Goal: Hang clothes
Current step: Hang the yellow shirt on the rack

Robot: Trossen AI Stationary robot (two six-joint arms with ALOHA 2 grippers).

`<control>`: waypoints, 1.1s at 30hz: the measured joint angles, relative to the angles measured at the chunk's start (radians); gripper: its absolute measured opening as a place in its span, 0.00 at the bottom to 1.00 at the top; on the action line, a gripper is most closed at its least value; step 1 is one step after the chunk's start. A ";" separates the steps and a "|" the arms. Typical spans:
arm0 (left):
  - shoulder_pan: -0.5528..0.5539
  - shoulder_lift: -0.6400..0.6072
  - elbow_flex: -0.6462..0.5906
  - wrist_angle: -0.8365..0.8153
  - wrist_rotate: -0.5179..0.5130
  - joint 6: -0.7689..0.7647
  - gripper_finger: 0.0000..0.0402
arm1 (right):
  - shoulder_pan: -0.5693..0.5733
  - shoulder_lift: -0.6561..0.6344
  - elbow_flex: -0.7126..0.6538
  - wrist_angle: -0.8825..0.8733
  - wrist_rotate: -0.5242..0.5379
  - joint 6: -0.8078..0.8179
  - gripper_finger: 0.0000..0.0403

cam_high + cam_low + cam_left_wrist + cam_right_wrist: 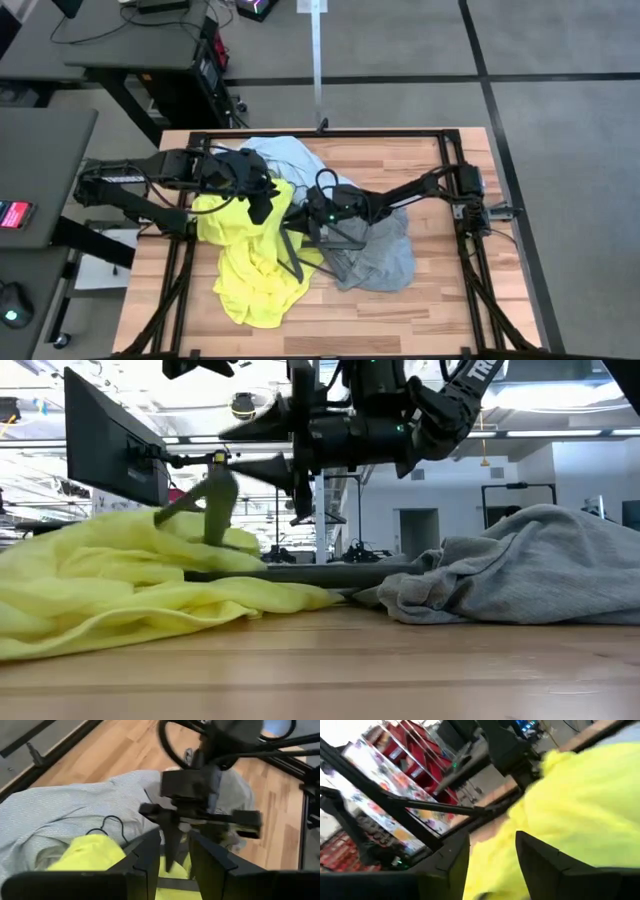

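The left gripper (262,200) reaches in from the left side of the pale wooden slatted table (440,310), hovering over the middle of the garment heap, just above the upper edge of the bright neon-yellow soft T-shirt (255,270). In the left wrist view its two dark fingers (150,862) stand a little apart with a narrow gap between them, and nothing lies in that gap; the yellow fabric shows beneath and beside them, and the pale blue collared shirt (65,815) spreads out beyond them. A thin black wire hook (107,827) lies on the blue shirt where it meets the yellow one. From overhead the blue shirt (290,158) is bunched at the far middle of the table, the yellow T-shirt sprawls from the centre toward the near left, and the smaller grey T-shirt (378,258) lies crumpled right of centre, its edge touching the yellow one. A dark grey triangular plastic hanger (300,245) rests across the yellow and grey garments, between the two arms. The right gripper (300,215) comes in from the right side and meets the left one over the heap; in its wrist view its fingers (542,865) are spread moderately wide, with yellow cloth filling the space between and past them, but I cannot tell whether they touch it.
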 joint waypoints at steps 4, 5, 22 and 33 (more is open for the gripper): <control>0.001 -0.001 0.000 -0.008 -0.005 0.001 0.22 | -0.003 0.000 -0.002 -0.135 -0.006 0.046 0.40; 0.000 -0.001 0.000 -0.011 -0.005 0.002 0.22 | -0.003 -0.001 -0.002 -0.161 -0.015 0.079 0.40; 0.011 0.031 -0.254 -0.245 0.067 -0.103 0.22 | 0.112 0.000 -0.004 -0.289 0.036 0.382 0.40; 0.103 -0.054 -0.530 -0.028 0.155 0.029 0.22 | 0.142 0.001 -0.003 -0.292 0.146 0.474 0.40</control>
